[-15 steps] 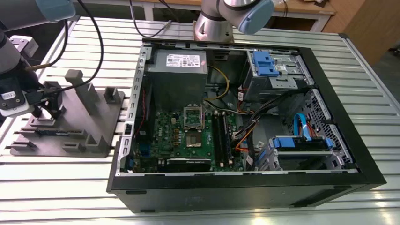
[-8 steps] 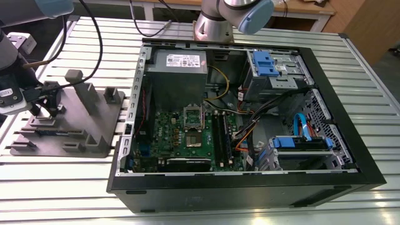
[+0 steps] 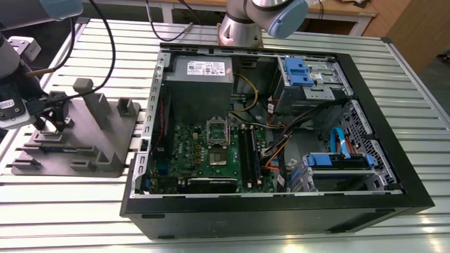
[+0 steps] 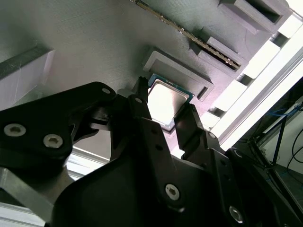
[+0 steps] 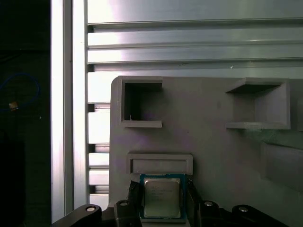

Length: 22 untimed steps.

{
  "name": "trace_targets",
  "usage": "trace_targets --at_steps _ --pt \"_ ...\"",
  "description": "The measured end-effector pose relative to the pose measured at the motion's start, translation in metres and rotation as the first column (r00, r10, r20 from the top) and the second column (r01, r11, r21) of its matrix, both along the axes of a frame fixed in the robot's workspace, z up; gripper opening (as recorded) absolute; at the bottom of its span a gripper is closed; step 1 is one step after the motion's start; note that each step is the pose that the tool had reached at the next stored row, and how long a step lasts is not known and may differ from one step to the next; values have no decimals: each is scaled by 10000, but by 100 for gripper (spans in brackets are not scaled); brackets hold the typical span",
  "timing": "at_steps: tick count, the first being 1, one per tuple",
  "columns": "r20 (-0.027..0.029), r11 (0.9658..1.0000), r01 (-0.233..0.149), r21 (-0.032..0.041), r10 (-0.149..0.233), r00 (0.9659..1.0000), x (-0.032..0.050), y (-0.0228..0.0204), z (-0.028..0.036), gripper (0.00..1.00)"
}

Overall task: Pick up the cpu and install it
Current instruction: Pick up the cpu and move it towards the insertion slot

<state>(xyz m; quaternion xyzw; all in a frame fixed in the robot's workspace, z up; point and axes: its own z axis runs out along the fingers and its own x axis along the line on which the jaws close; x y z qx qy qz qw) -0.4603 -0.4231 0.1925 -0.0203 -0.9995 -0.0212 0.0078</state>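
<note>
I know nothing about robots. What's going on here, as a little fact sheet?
cpu: silvery top showing, beside a ledge of the grey tray
gripper: shut on the cpu, one finger at each side
grey tray: on the slatted table, at the exterior view's left of the computer case
computer case: open, green motherboard inside
</note>
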Motion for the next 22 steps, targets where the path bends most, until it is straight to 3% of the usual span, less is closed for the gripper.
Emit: trace_targets --at_steps 5,9,15,22 --pt "0 10000 0 0 0 10000 0 0 3 47" --pt "-1 10000 0 0 0 10000 0 0 63 47" --pt "0 10000 0 9 0 10000 0 0 251 47" --pt "0 10000 1 13 -1 10000 0 0 531 47"
